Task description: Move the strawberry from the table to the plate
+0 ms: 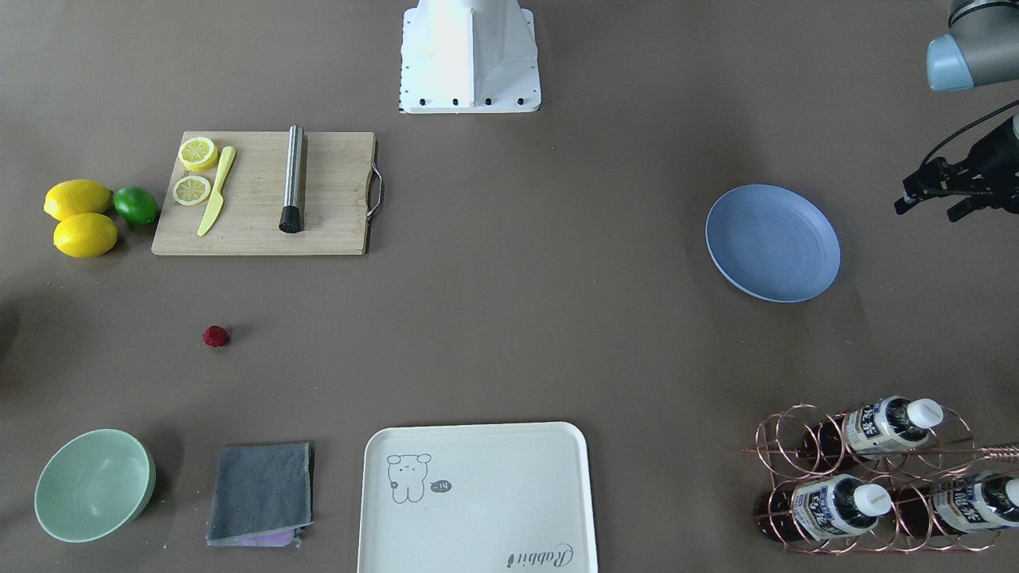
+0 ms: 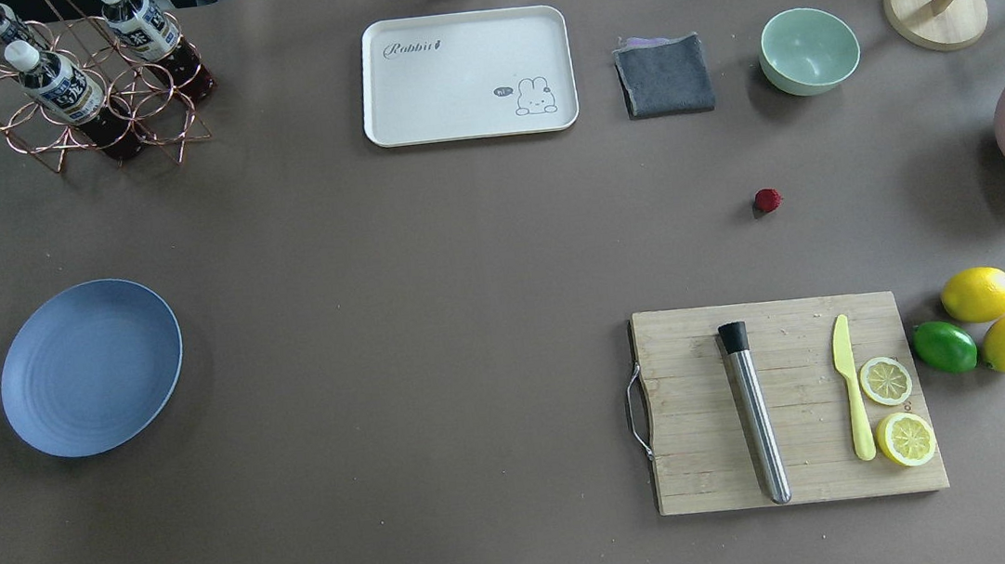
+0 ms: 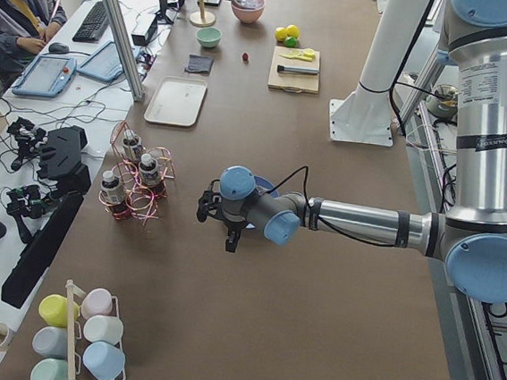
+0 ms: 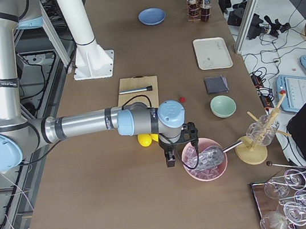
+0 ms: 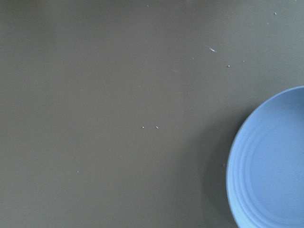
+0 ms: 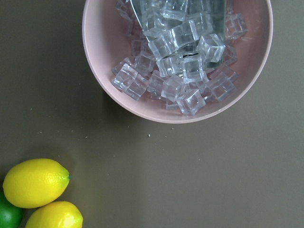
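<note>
The strawberry [image 1: 215,337] is a tiny dark-red berry lying alone on the brown table [image 1: 509,334]. It also shows in the overhead view as the strawberry [image 2: 768,200], between the cutting board and the green bowl. The blue plate [image 1: 772,243] is bare and sits far across the table; the left wrist view catches the plate's [image 5: 270,161] edge. My left gripper [image 1: 927,208] hovers beside the plate, open with nothing in it. My right gripper [image 4: 174,157] shows only in the right side view, by a pink bowl and well short of the strawberry [image 4: 182,99]. It is open and empty.
A wooden cutting board [image 2: 694,411] carries a steel muddler, a yellow knife and lemon slices. Two lemons [image 2: 980,294] and a lime [image 2: 945,347] lie beside it. Along the far edge are a mint bowl [image 2: 809,50], grey cloth [image 2: 664,75], cream tray [image 2: 467,75] and bottle rack [image 2: 85,88]. A pink bowl [image 6: 102,71] holds ice.
</note>
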`<move>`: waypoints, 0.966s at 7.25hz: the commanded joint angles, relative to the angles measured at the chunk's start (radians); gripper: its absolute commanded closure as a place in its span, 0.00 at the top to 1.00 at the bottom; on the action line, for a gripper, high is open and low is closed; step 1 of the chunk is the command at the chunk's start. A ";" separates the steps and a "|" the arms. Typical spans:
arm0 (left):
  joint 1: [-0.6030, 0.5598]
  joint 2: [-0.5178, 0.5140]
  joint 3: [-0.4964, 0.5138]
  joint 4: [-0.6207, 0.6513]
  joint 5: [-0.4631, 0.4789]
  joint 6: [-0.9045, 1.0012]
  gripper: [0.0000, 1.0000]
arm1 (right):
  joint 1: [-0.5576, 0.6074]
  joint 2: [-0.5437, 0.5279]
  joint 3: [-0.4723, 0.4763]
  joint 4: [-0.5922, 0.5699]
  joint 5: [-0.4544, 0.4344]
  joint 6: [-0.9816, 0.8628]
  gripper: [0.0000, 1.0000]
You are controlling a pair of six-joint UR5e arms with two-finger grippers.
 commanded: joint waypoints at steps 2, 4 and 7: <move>0.136 -0.012 0.009 -0.095 0.065 -0.132 0.97 | -0.003 -0.006 0.000 0.023 0.000 0.000 1.00; 0.184 -0.042 0.025 -0.097 0.110 -0.147 0.97 | -0.008 -0.006 0.003 0.023 0.000 0.000 1.00; 0.221 -0.122 0.133 -0.135 0.125 -0.167 0.93 | -0.014 -0.027 0.006 0.094 0.002 -0.002 1.00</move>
